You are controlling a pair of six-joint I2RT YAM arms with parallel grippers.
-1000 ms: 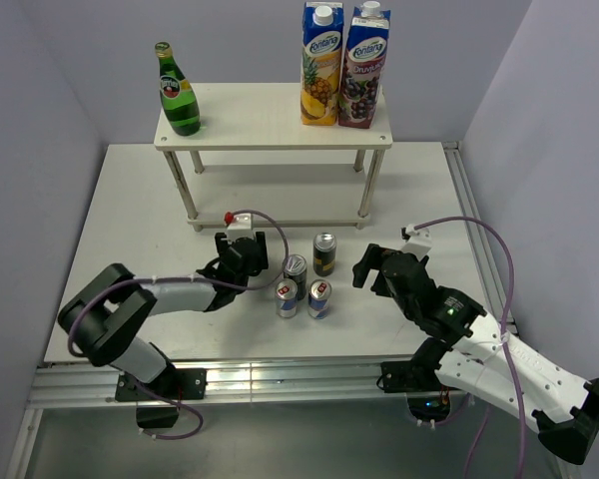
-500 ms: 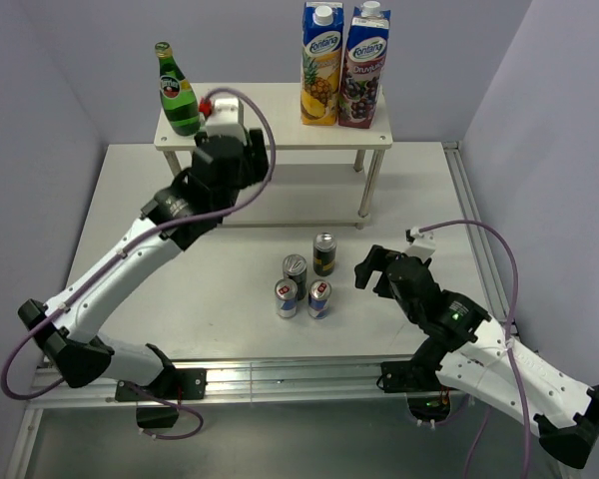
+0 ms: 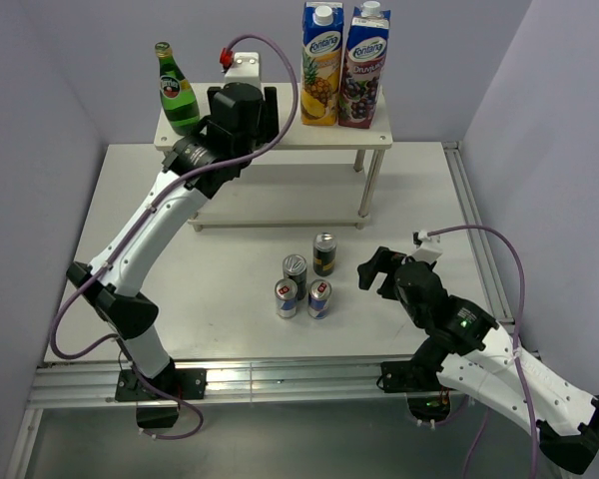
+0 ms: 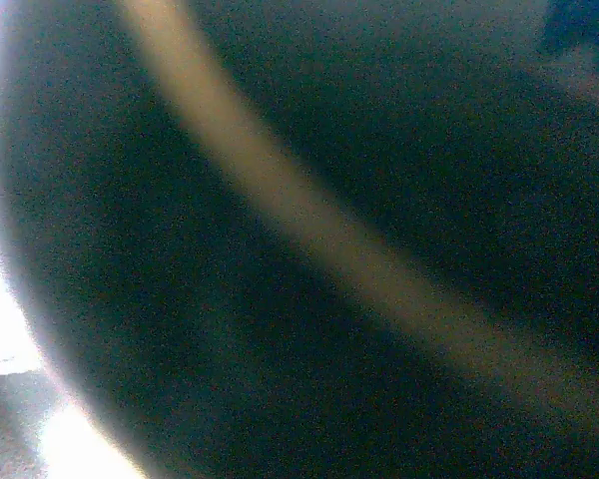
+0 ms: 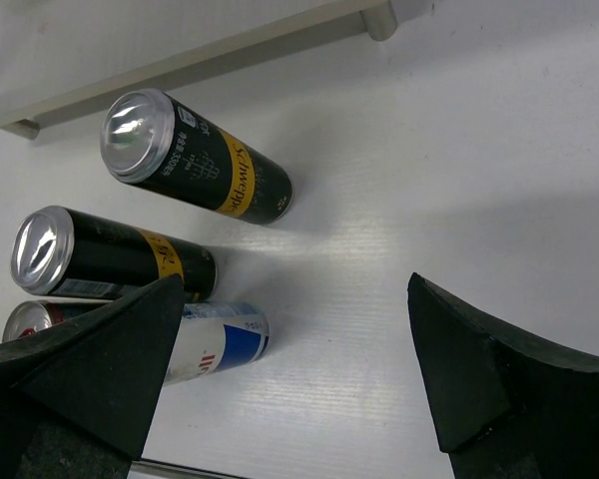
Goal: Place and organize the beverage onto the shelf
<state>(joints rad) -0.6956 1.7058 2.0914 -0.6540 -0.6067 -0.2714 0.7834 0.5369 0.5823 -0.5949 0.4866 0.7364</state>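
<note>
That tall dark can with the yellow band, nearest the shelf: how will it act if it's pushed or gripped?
The dark can stands upright, tall and narrow, so a push near its top would probably tip it. Tipped, its round body would likely roll. Its glossy side looks smooth, so a loose grip may slip.

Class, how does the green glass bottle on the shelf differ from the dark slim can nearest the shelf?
The green glass bottle stands on the top board of the cream shelf; the dark slim can with a yellow band stands on the table. The bottle narrows to a neck; the can is straight-sided. Both stand upright.
</note>
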